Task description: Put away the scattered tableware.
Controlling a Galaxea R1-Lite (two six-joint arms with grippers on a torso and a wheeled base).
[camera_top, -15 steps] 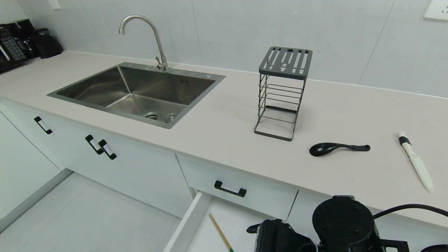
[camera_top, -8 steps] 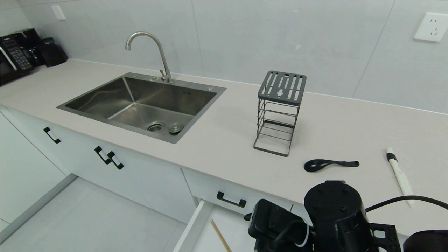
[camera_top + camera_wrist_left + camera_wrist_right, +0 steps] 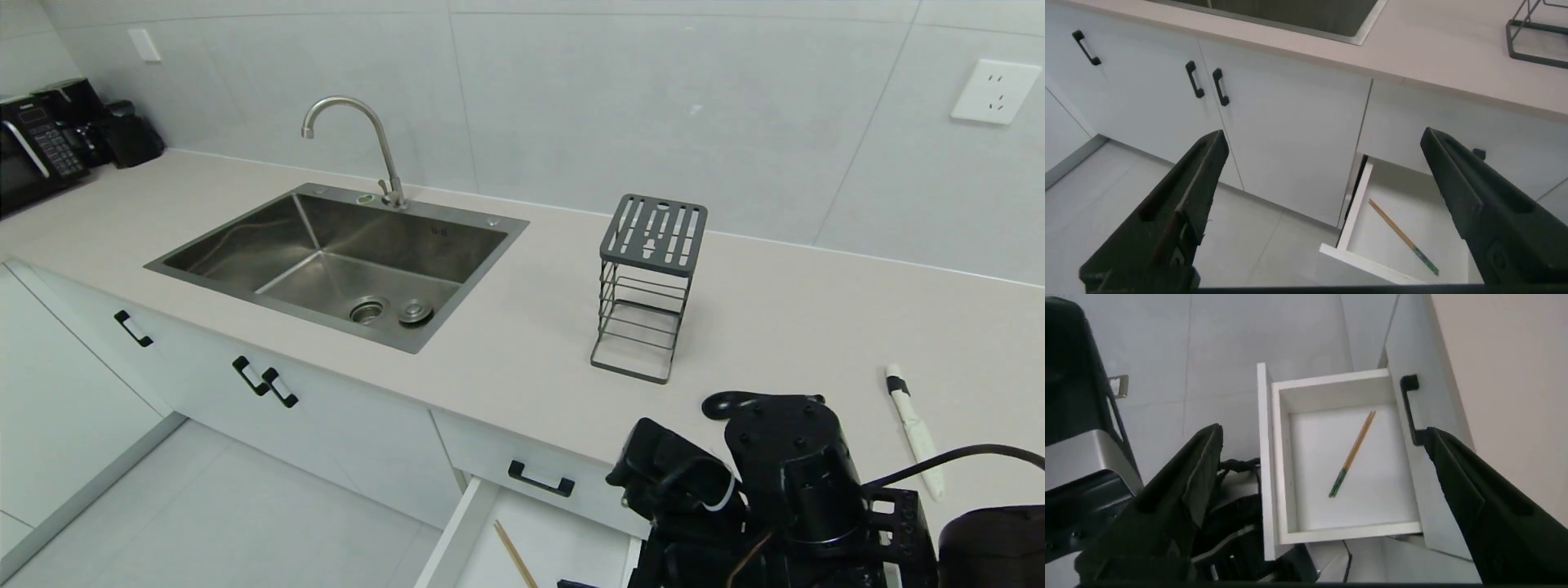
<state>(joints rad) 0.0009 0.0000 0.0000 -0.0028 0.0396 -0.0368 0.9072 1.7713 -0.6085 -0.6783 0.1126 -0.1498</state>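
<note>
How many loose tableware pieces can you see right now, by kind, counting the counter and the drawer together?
Black spoon: 1, on the counter, partly hidden
White knife: 1, on the counter
Chopsticks: 1 set lying together, in the open drawer
Total: 3

I'm working in a kitchen: steel sink [image 3: 335,261] with faucet [image 3: 359,143], tiled wall [image 3: 571,98], white cabinets [image 3: 269,408] under the surface [image 3: 522,327].

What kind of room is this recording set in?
Most likely a home kitchen: a steel sink with a tap set in a counter, and an open drawer below holding chopsticks.
</note>
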